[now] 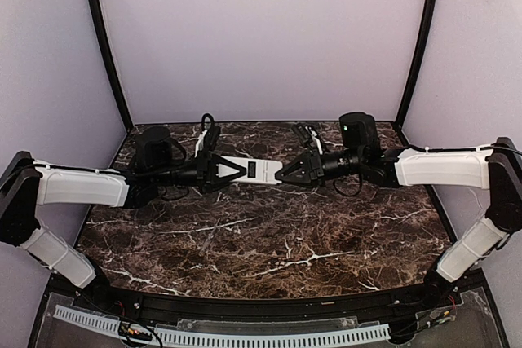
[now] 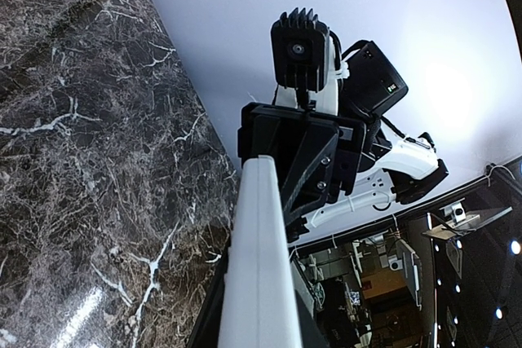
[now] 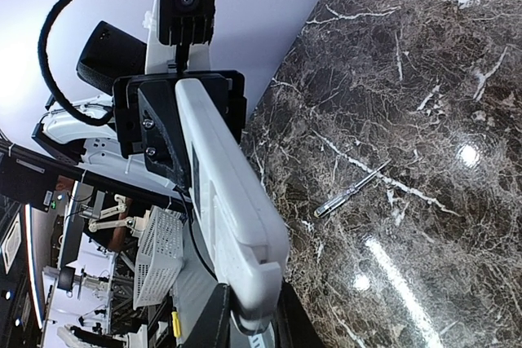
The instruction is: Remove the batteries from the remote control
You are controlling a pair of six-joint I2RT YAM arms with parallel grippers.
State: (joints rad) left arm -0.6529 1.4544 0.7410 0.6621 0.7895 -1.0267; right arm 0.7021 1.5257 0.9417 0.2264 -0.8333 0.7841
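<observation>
The white remote control (image 1: 254, 170) hangs level above the marble table, held at both ends. My left gripper (image 1: 243, 170) is shut on its left end, and in the left wrist view the white bar (image 2: 261, 258) runs up out of the jaws. My right gripper (image 1: 280, 174) is shut on the right end; in the right wrist view the remote's rounded end (image 3: 257, 283) sits pinched between the black fingers (image 3: 214, 319). A small dark label shows on its back. The batteries are hidden.
A slim screwdriver (image 3: 351, 193) with a clear handle lies on the dark marble table (image 1: 261, 242) below the remote. Lilac walls close in the back and sides. Both arms reach in from the left and right edges.
</observation>
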